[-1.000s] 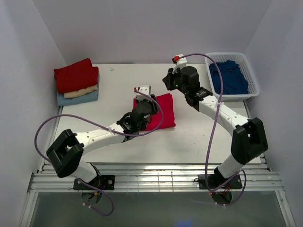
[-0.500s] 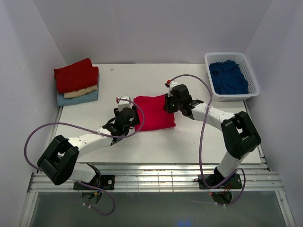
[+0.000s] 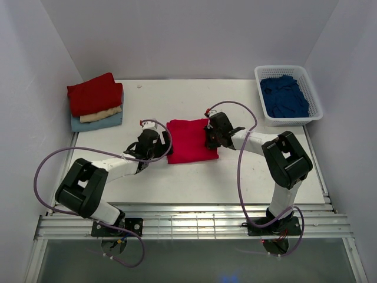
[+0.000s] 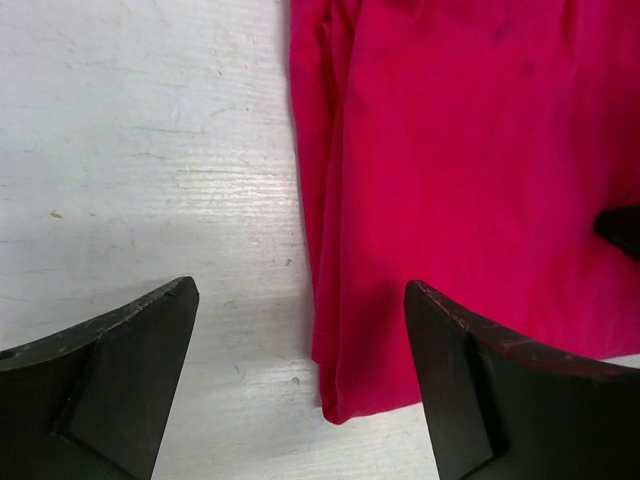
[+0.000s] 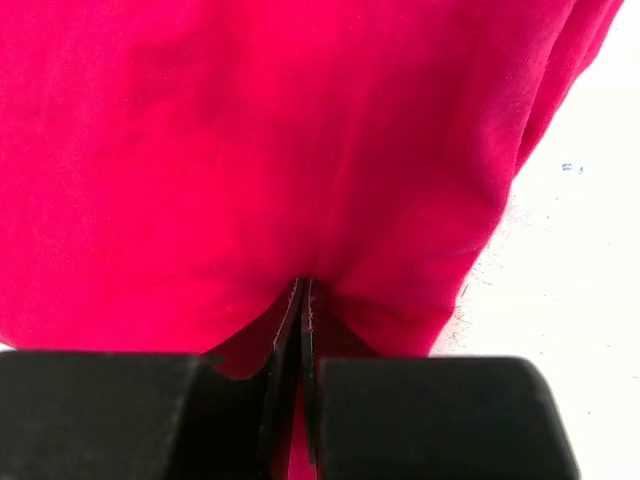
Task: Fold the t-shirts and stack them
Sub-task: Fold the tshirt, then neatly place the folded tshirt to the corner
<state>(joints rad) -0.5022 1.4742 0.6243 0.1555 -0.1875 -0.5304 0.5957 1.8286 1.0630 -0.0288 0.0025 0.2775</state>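
Note:
A folded crimson t-shirt (image 3: 189, 138) (image 4: 470, 150) (image 5: 300, 130) lies flat at mid table. My left gripper (image 3: 158, 143) (image 4: 300, 400) is open at the shirt's left edge. One finger (image 4: 100, 380) is over bare table and the other finger (image 4: 510, 390) is over the cloth, near its front corner. My right gripper (image 3: 210, 137) (image 5: 302, 285) is shut, with its joined tips pushed into the shirt's right edge, where they press on top of the cloth. A stack of folded t-shirts sits at the back left: dark red (image 3: 93, 94), cream (image 3: 101, 114) and pale blue (image 3: 88, 124).
A white lattice basket (image 3: 313, 88) at the back right holds a crumpled navy t-shirt (image 3: 284, 97). White walls close in the table on three sides. Both arms' purple cables loop over the table near the shirt.
My left gripper came down from the air, moving left to the shirt's left edge, and opened wide. My right arm came down from the air to the shirt's right edge, jaws shut throughout.

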